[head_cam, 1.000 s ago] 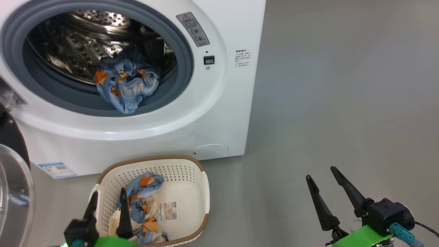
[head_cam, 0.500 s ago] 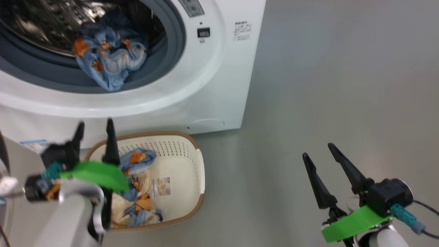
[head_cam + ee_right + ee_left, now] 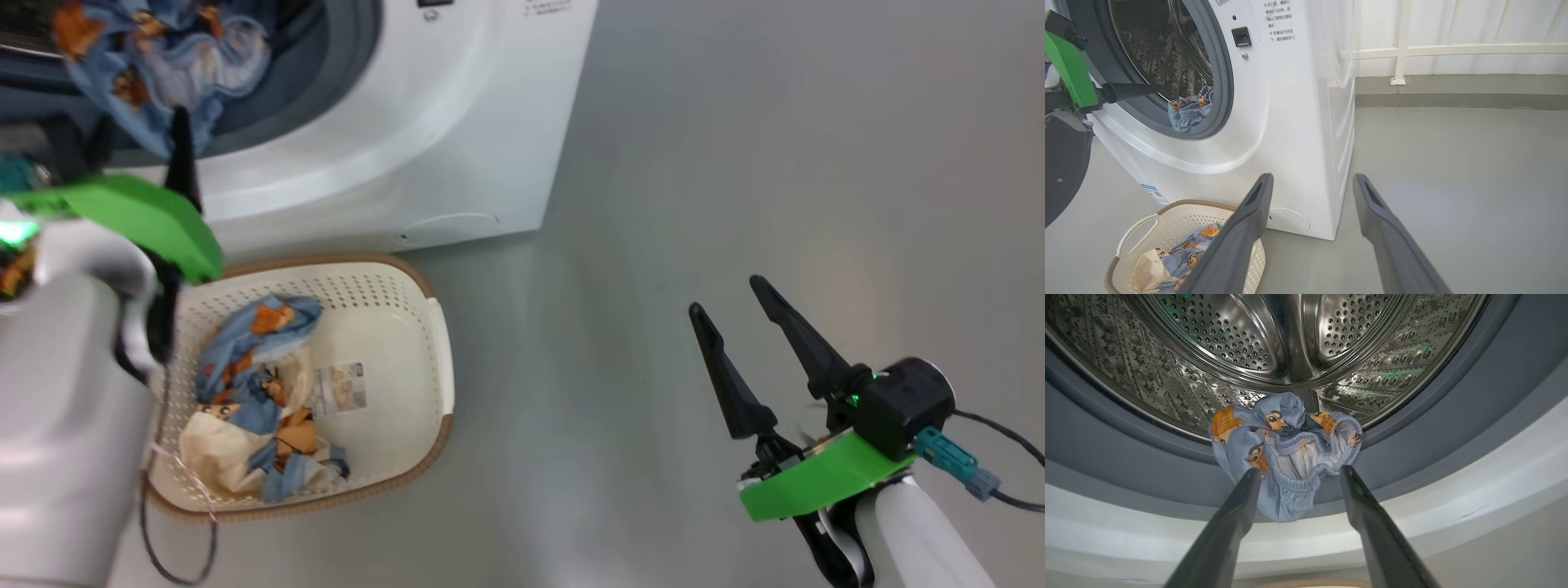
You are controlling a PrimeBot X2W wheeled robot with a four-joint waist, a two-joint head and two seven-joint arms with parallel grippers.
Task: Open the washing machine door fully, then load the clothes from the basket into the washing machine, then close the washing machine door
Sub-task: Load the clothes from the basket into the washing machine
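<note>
Left gripper (image 3: 1300, 471): jaws wide apart, empty, pointing into the drum (image 3: 1229, 335) mouth.
Right gripper (image 3: 727, 296): jaws wide apart, empty, over the floor (image 3: 735, 163), well apart from the basket (image 3: 392, 286).
Loaded garment (image 3: 1237, 441): draped over the gasket (image 3: 1453, 428) lip, just beyond the left jaws.
Clothes (image 3: 253, 367): heaped lengthwise along the basket's left side, below the left arm, which is nearer.
Writing: Chinese notice (image 3: 1278, 26) on washing machine (image 3: 1290, 122), basket sticker (image 3: 347, 388); unreadable.
</note>
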